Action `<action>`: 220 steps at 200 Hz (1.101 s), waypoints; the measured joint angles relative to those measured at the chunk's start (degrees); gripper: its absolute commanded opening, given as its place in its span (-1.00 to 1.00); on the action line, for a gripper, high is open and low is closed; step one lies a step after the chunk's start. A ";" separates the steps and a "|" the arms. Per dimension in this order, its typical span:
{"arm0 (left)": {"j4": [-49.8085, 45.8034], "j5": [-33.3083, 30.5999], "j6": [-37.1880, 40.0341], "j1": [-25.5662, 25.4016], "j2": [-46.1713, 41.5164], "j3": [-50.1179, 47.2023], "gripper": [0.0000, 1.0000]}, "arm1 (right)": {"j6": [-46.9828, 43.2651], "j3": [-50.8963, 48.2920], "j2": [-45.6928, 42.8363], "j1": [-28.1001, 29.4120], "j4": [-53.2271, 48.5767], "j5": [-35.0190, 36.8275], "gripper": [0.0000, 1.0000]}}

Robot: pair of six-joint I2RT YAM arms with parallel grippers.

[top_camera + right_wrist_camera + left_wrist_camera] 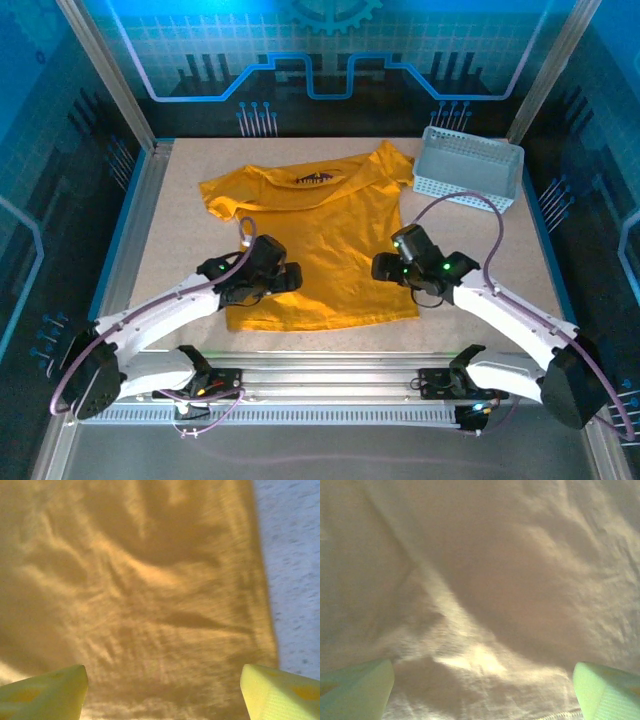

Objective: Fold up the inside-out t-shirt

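Mustard-yellow short-sleeved t-shirt of soft fabric (320, 240): it lies spread in the middle of the speckled beige table (180, 260). The hem is nearest the arm bases, and the collar end looks doubled over onto the body.
Left end effector (482, 687): its jaws stand wide and hold nothing. It hovers low over the shirt's lower-left part, with creased cloth under it.
Right end effector (162, 690): it is wide open and empty. It hangs over the shirt's right side edge, with bare table just beyond the cloth.
Step in hand: you are probably setting up the next fold. Take both sides level with each other and pinch right at the edge. Lift both together and keep the cloth taut between them, so the creases do not get folded in.
Edges: the right side edge runs fairly straight, so you can line up on it. The hem lies close to the table's near rail, so work away from it.
Open room: there is bare table on both sides of the shirt. The pale grey perforated plastic basket (468, 168) sits at the far right, near the right sleeve, so keep your right-hand swing short of it.
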 measured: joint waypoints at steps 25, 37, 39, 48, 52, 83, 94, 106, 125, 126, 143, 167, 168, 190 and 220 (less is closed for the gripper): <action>1.16 -0.48 0.00 -4.11 6.69 0.66 0.85 | 1.55 -1.90 3.37 5.77 0.76 -0.46 0.62; 1.88 -0.26 -0.13 -4.94 10.23 0.66 0.85 | 2.29 -2.95 5.53 7.32 1.29 -0.76 0.62; 2.16 -0.24 -0.15 -5.01 10.99 0.66 0.85 | 2.43 -3.10 5.81 7.43 1.36 -0.79 0.62; 2.82 0.17 -0.20 -5.14 13.64 0.66 0.85 | 3.10 -3.85 7.23 7.96 1.81 -1.01 0.62; 3.13 0.24 -0.20 -5.14 14.56 0.66 0.85 | 3.34 -4.22 7.82 7.98 1.99 -1.03 0.62; 4.96 1.90 -1.29 -5.14 19.76 0.70 0.85 | 6.58 -5.14 10.62 7.69 1.73 -0.11 0.62; 5.62 2.29 -1.88 -5.14 19.74 0.70 0.85 | 8.11 -5.60 11.13 6.95 1.40 0.17 0.63; 7.06 3.19 -2.64 -5.14 19.71 0.66 0.85 | 9.84 -6.80 11.19 5.38 1.14 0.55 0.63; 8.72 4.48 -3.34 -5.14 19.32 0.31 0.85 | 12.24 -9.22 10.88 2.82 0.26 1.42 0.64; 8.76 4.52 -3.37 -5.14 19.28 0.28 0.85 | 12.35 -9.29 10.82 2.75 0.17 1.42 0.64; 8.87 5.75 -3.45 -4.92 18.29 0.13 0.86 | 13.62 -9.99 8.48 1.88 -0.17 2.05 0.64; 6.45 6.69 -1.92 -1.75 15.28 1.86 0.86 | 13.44 -9.88 6.25 1.77 -1.53 3.04 0.64; 6.29 6.62 -1.75 -1.49 15.21 2.08 0.86 | 13.38 -9.86 6.19 1.77 -1.57 3.06 0.64; 3.56 6.19 1.66 6.73 15.54 11.37 0.85 | 11.32 -7.91 5.33 1.77 -2.03 3.96 0.64; 3.10 5.92 5.22 16.04 25.38 31.06 0.85 | 8.24 -1.70 6.56 1.92 -1.33 4.48 0.64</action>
